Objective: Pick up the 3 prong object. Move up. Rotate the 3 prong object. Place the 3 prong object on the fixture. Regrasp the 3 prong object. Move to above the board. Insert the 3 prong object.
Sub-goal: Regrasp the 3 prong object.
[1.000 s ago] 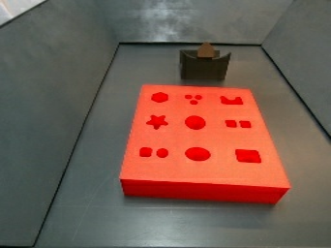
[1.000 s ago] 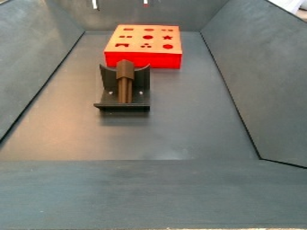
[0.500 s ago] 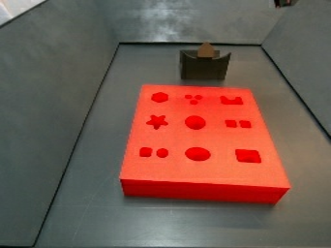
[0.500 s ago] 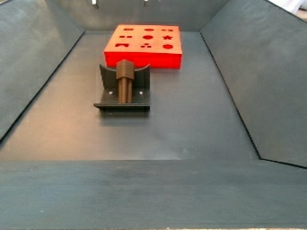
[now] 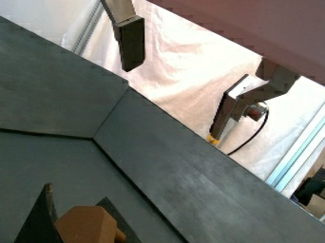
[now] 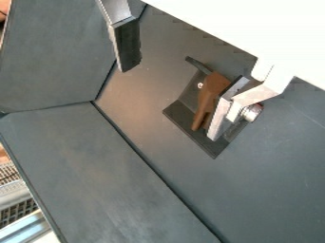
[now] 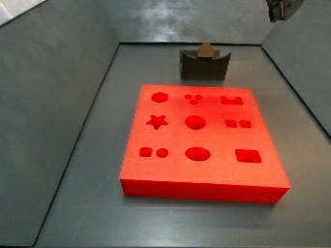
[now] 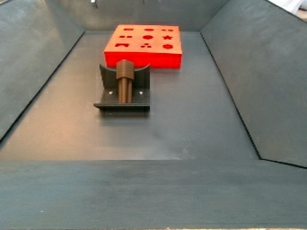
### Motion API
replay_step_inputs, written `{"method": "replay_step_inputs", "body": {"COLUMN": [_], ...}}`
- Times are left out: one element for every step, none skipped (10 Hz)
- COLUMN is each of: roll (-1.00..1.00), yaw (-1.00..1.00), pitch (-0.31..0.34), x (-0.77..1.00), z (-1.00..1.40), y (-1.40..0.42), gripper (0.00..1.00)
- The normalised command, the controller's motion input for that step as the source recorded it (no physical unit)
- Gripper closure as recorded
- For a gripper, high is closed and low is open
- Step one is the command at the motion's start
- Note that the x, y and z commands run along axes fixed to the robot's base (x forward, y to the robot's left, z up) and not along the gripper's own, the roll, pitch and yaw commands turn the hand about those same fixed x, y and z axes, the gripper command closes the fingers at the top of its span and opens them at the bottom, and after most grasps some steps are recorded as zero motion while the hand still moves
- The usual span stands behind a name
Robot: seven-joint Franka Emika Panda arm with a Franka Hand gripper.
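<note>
Fingers (image 6: pixel 124 43) spread wide, nothing between them; gripper (image 6: pixel 184 62) high above the fixture (image 6: pixel 216 142), barely in frame in a side view (image 7: pixel 278 9). Prong piece (image 8: pixel 121 83) rests in the fixture's notch, board (image 8: pixel 145 45) beyond. Risk: an off-centre descent strikes the fixture wall, or the jaws nudge the piece askew before closing.

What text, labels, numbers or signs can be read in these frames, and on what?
None: no readable text on the board, the fixture, the 3 prong object lying in it, or the open, empty end effector high above the fixture.
</note>
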Motion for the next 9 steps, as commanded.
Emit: {"method": "replay_step_inputs", "body": {"roll": [0.13,0.11,0.08,0.06,0.05,0.05,0.05,0.05,0.05], "yaw": [0.08,0.06,0.05,0.02,0.00,-0.01,-0.03,-0.03,-0.04], "pitch": [-0.066,-0.087,-0.099,-0.100,-0.099,-0.092,-0.080,-0.065,-0.056], "x": [0.03,0.04,0.05,0.05,0.06,0.06,0.07,0.07,0.08], "z": [-1.00,-1.00,-1.00,-1.00,-1.00,-1.00,-1.00,-1.00,-1.00], "y": [0.07,0.07,0.06,0.06,0.06,0.06,0.05,0.05,0.04], "gripper": [0.00,0.00,0.00,0.00,0.00,0.00,0.00,0.00,0.00]}}
